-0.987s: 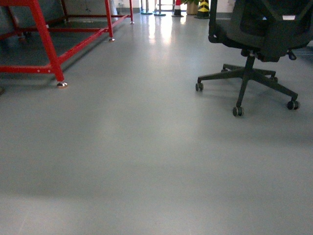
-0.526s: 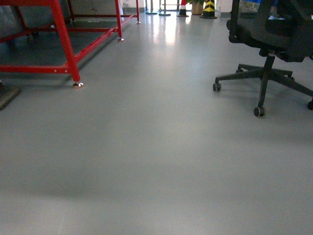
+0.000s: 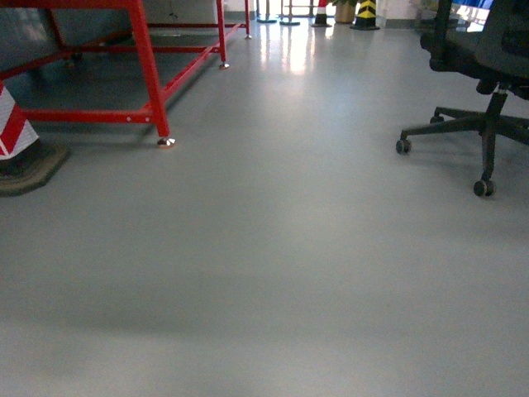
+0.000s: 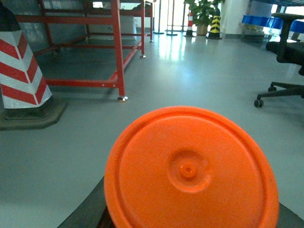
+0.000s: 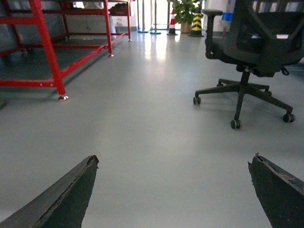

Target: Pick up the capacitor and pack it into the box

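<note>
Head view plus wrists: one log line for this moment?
box: not in view | left hand: holding orange disc | right hand: open, empty | ahead: red frame, office chair

Glossy grey floor (image 3: 273, 273), red frame (image 3: 149, 74), black office chair (image 3: 488, 66)

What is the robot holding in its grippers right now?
The right gripper is open and holds nothing. The left gripper is holding an orange round lid.
</note>
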Controlling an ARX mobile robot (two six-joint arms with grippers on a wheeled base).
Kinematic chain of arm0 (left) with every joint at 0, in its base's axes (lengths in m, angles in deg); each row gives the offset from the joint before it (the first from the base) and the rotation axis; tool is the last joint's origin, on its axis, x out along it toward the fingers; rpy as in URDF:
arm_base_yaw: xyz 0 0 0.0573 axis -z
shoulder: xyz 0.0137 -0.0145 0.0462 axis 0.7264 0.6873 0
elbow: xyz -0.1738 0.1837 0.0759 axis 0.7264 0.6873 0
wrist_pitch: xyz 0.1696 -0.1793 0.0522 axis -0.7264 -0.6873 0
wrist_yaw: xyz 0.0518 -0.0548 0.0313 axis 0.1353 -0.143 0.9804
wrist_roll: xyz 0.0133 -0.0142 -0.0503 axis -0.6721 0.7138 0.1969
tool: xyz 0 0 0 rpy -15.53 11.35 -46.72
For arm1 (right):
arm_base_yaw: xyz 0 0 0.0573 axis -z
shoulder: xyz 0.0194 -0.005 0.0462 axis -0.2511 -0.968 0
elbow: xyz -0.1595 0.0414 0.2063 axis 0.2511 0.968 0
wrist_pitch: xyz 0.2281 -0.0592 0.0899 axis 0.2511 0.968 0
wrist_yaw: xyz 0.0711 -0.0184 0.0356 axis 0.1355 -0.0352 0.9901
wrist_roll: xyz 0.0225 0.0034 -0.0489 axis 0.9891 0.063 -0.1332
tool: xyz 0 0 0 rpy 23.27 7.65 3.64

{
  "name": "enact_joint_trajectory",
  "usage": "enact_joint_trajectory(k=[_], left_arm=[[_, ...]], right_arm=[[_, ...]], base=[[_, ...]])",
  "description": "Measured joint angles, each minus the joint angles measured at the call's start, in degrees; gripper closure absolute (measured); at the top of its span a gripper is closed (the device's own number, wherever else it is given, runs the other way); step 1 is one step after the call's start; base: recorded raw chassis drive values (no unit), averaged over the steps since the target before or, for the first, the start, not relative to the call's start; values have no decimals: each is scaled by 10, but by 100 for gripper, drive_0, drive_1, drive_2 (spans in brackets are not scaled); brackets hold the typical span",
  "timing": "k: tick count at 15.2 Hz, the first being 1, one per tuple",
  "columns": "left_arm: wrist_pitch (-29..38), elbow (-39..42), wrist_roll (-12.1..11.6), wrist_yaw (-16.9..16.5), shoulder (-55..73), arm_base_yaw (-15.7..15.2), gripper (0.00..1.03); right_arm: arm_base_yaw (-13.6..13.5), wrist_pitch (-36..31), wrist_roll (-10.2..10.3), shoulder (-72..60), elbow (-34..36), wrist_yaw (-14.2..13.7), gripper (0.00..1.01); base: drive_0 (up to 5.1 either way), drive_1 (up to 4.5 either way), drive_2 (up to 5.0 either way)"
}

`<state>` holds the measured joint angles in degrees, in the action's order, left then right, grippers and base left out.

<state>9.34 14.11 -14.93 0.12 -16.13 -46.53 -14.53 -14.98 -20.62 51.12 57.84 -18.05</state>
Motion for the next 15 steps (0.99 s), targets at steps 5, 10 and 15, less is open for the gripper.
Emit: enact_joint_trajectory(k=[5,10,15], left_arm=[[-2,0,0,0,0,0,59],[-3,0,0,0,0,0,59],[-1,0,0,0,0,0,59]], right_arm=[[0,1,0,0,0,0,3],[0,0,0,0,0,0,3],[0,-1,0,0,0,0,3]], base=[[-506,240,240],[-507,238,238],[-507,238,238]])
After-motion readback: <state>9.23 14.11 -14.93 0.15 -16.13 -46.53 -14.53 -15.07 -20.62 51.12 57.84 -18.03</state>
